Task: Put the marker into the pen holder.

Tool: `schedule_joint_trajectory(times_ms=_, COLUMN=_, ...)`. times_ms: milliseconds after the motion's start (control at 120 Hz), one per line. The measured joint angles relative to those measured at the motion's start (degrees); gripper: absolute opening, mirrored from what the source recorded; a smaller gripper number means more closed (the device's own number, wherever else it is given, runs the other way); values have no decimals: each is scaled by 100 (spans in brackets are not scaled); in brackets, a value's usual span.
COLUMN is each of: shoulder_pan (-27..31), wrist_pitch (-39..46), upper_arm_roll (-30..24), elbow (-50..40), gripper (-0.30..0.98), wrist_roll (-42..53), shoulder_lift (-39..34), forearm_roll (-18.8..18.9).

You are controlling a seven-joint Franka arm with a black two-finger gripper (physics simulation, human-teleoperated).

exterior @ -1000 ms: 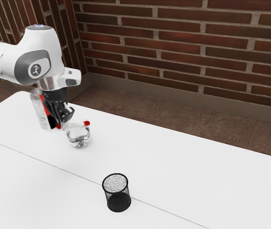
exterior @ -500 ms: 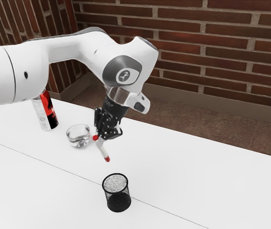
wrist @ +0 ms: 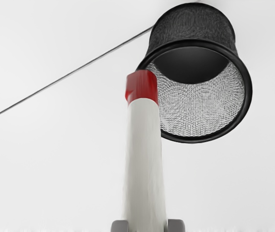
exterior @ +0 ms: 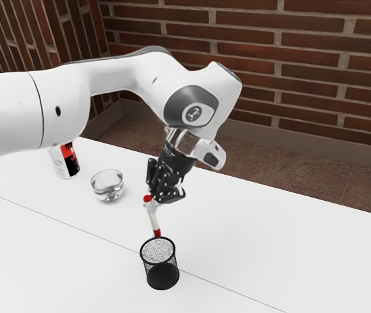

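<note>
Marker is being held in the black two-finger gripper, its pale barrel extending below the fingertips and toward the pen holder. The gripper is closing on the barrel from two sides: in the wrist view, the grey fingers are touching it on opposite flanks. In the exterior view, the marker is standing nearly upright, leaning slightly, its upper red end showing just beside the fingers, toward the exterior view's left. The lower red end is pointing down and appearing close to the far part of the pen holder's rim. In the wrist view, this end is overlapping the dark rim, with most of the round opening lying to one side of the marker; whether tip and rim are touching is remaining unclear. The barrel is staying outside the mesh cup, which is standing upright on the white table, close to a thin dark seam. The white arm is reaching in from the exterior view's left, its hand tilting above the pen holder. Farther toward that side, a clear glass bowl is resting on the table, and beyond it a red, black and silver can is standing partly behind the arm. A brick wall is rising in the background.
</note>
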Motion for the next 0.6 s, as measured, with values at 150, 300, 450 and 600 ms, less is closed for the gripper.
schedule_joint_trajectory(times_ms=150, shoulder_pan=-106, wrist_pitch=-185, upper_arm_roll=-5, elbow=-68, gripper=-10, wrist_roll=3, shoulder_lift=-3, forearm_roll=-81)
schedule_joint_trajectory(times_ms=300, shoulder_pan=-134, wrist_pitch=-314, upper_arm_roll=2, elbow=-186, gripper=-10, wrist_roll=-6, shoulder_lift=9, forearm_roll=-195)
schedule_joint_trajectory(times_ms=450, shoulder_pan=-55, wrist_pitch=-290, upper_arm_roll=-5, elbow=-186, gripper=-10, wrist_roll=-10, shoulder_lift=96, forearm_roll=-254)
schedule_joint_trajectory(times_ms=600, shoulder_pan=36, wrist_pitch=-187, upper_arm_roll=-8, elbow=-149, gripper=-10, wrist_roll=-1, shoulder_lift=242, forearm_roll=-281)
